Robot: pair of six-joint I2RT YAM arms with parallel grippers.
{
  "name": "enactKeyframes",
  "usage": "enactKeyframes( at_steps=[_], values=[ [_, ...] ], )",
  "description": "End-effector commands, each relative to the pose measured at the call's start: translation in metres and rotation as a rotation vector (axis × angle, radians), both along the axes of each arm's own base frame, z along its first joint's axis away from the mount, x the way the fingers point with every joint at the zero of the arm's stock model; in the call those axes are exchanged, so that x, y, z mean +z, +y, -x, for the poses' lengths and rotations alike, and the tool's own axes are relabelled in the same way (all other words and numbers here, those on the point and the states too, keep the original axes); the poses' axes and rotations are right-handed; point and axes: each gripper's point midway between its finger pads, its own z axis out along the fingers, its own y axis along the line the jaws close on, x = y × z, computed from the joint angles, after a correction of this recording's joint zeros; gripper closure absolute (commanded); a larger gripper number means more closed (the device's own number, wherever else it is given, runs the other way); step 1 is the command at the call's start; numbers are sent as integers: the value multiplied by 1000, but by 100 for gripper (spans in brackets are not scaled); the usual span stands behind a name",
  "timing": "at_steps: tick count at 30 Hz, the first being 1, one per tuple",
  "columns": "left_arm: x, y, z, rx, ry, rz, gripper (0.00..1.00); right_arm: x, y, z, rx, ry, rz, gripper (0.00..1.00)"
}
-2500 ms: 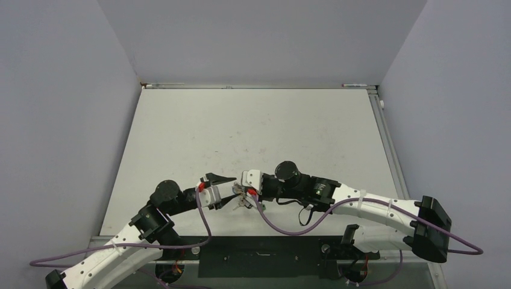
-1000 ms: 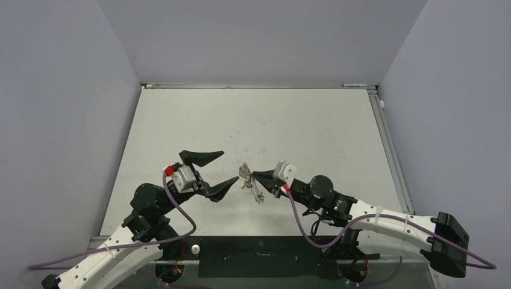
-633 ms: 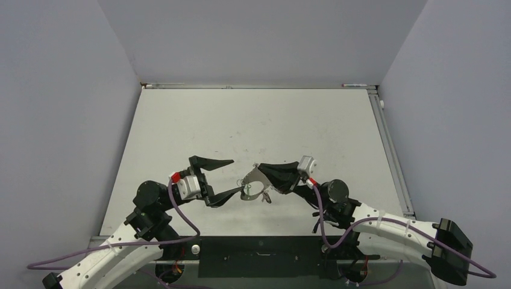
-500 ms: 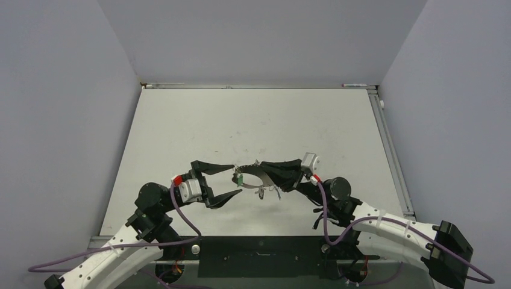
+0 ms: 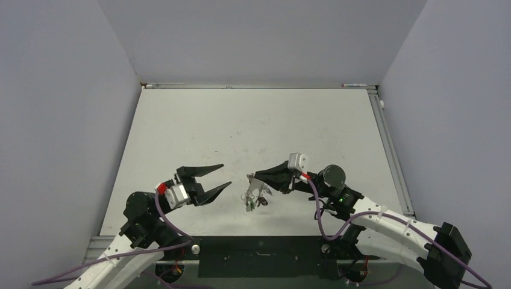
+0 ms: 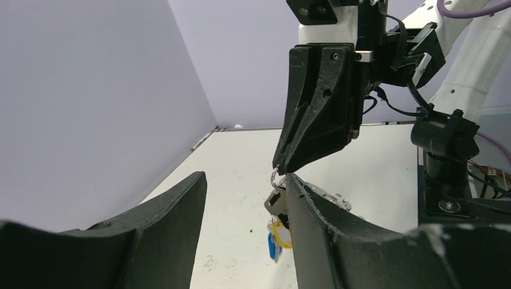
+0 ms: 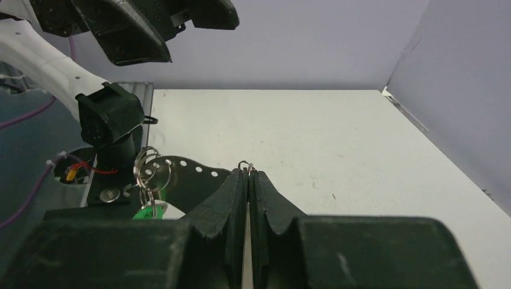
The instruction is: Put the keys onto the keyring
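My right gripper (image 5: 249, 176) is shut on the thin grey wire of the keyring (image 5: 258, 185), held above the table. A bit of that wire pokes out at its shut tips (image 7: 244, 163). The keys (image 5: 252, 199) hang in a bunch below the tips. In the left wrist view a yellow-headed key (image 6: 281, 232) and a blue-headed key (image 6: 272, 247) dangle under the right gripper's tips (image 6: 282, 167). A green-headed key (image 7: 146, 211) hangs from small rings in the right wrist view. My left gripper (image 5: 226, 175) stands open to the left of the bunch, touching nothing.
The white table (image 5: 259, 126) stretches beyond both arms, with grey walls on three sides. A black base plate (image 5: 259, 256) lies along the near edge. The left arm's fingers (image 7: 129, 30) loom at the top of the right wrist view.
My left gripper has drawn back leftward from the ring and its jaws have widened slightly. My right gripper has turned with the keyring, so the keys now hang below its tips.
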Motion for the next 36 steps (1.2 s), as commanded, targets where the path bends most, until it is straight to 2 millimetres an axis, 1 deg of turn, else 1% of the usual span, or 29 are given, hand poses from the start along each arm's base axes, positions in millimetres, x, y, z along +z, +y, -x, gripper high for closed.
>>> enactKeyframes(
  at_steps=[1, 2, 4, 6, 8, 10, 12, 16, 23, 24, 31, 36],
  values=[
    [8, 10, -10, 75, -10, 25, 52, 18, 9, 12, 129, -111, 52, 95],
    [7, 9, -10, 74, -10, 18, 51, 17, 10, 11, 136, -110, 63, 95],
    [2, 4, -7, 39, -3, -7, 47, 19, 10, 12, 150, -114, 60, 95],
    [-7, -5, 0, -31, 15, -45, 44, 21, 10, 12, 152, -115, 40, 95],
    [-16, -14, 7, -106, 33, -85, 43, 23, 11, 12, 154, -113, 25, 95],
    [-19, -20, 13, -161, 51, -98, 44, 24, 11, 13, 158, -114, 19, 95],
    [-22, -24, 13, -179, 66, -101, 47, 25, 11, 16, 175, -115, 14, 95],
    [-25, -26, 7, -168, 91, -98, 54, 27, 10, 25, 220, -120, 7, 95],
    [-31, -32, 7, -198, 108, -105, 57, 28, 11, 31, 256, -130, -3, 95],
    [-31, -33, 9, -212, 135, -101, 58, 29, 11, 32, 258, -134, -5, 95],
    [-34, -38, 10, -240, 163, -100, 63, 36, 12, 37, 290, -115, -41, 95],
    [-37, -41, 11, -250, 175, -109, 68, 34, 14, 38, 305, -106, -43, 95]
  ],
)
